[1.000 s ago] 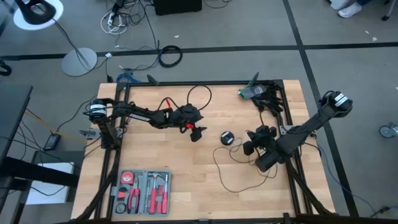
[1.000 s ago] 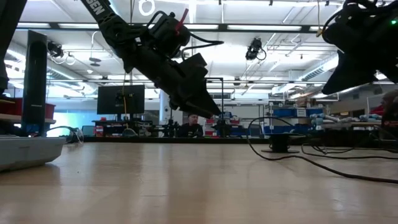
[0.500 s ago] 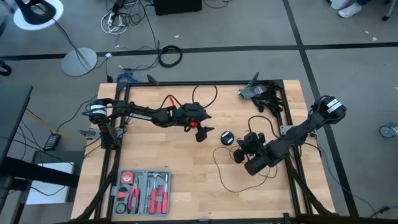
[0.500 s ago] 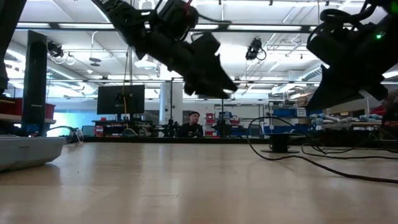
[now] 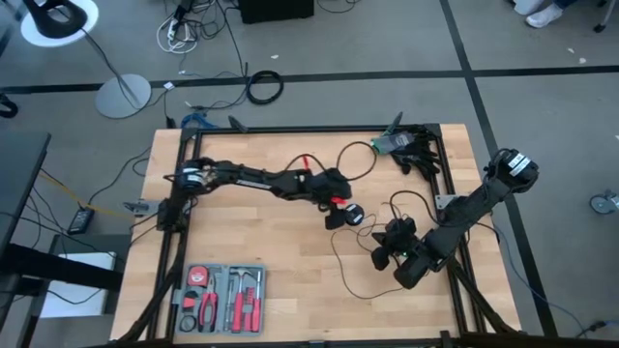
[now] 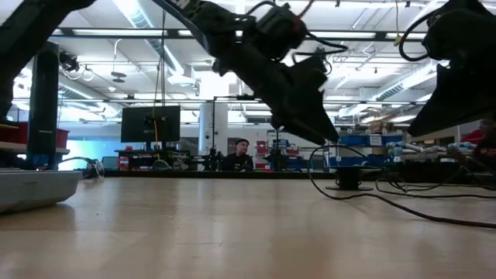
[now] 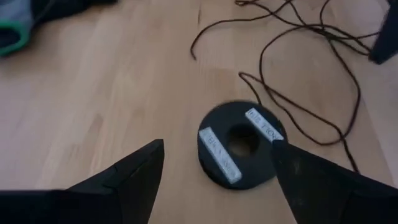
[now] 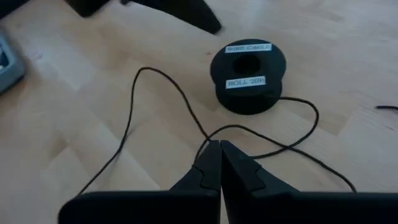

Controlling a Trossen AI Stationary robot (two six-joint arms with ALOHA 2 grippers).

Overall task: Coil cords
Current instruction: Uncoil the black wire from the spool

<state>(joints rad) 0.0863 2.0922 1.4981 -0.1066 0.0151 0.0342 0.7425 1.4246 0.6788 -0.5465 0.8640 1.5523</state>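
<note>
The cord's small round black spool (image 7: 239, 152) lies flat on the wooden table, just right of centre (image 5: 355, 215). Its thin black cord (image 8: 149, 81) trails from it in loose loops toward the near edge (image 5: 348, 280). My left gripper (image 7: 217, 148) hangs open above the table beside the spool, a finger on either side of it in the left wrist view, tilted downward (image 6: 322, 136). My right gripper (image 8: 217, 149) is shut on the spool's near right side (image 5: 379, 255), its tips over a spot where cord strands cross. My right gripper's shut fingertips (image 8: 210, 152) hover slanting down well above a crossing of two cord strands (image 8: 202, 132). They are clear of the cord and do not touch or pinch it. The cord around that spot lies slack on the table.
A grey tool tray (image 5: 222, 298) with red-handled tools sits at the near left. A green and black bundle (image 5: 398, 145) lies at the far right corner. A black frame rail (image 5: 309, 129) borders the table. A person (image 6: 242, 153) sits far behind in the room.
My left gripper has swept toward the table's right edge, up to the spool, and has stayed open. My right gripper has sunk a little and drifted toward the near edge, still shut. The spool has stayed where it was.
</note>
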